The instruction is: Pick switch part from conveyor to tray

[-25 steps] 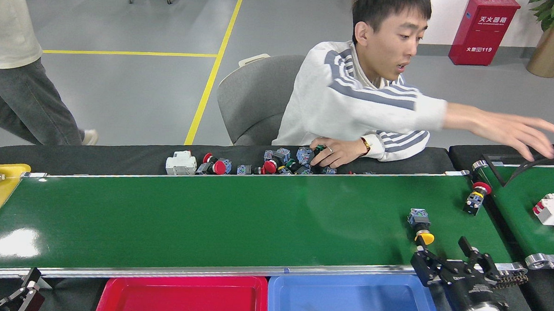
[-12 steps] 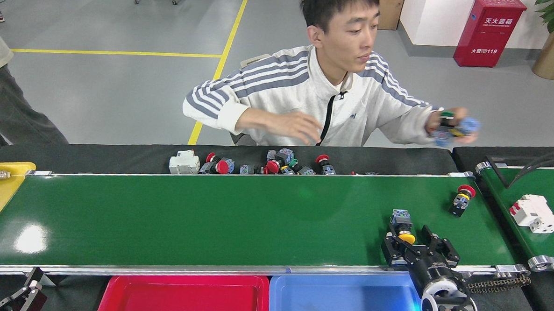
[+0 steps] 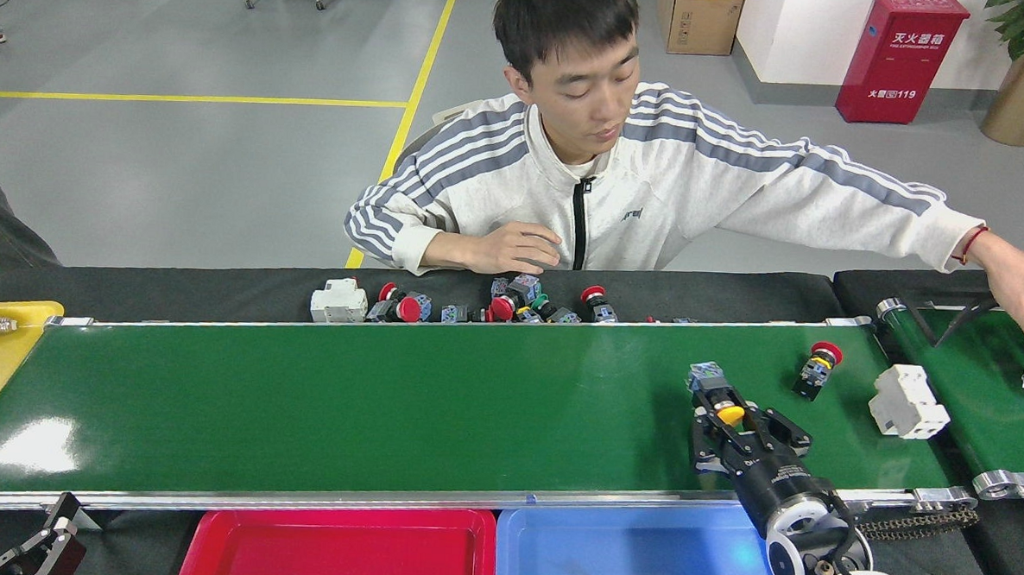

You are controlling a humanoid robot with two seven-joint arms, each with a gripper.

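While red tray (image 3: 336,546) lies bare, right jaws seemingly straddle yellow-capped switch (image 3: 718,398).

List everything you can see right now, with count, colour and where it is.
conveyor: one, dark green, centre
yellow-capped switch part: one, on conveyor, between right pincer fingers
red-capped switch part: one, on conveyor, right
white block: one, conveyor's right end
loose parts: a cluster, mixed colours, behind conveyor
red tray: one, front
blue tray: one, front
person: one, seated behind
right pincer: black, around yellow-capped part
left pincer: black, bottom left
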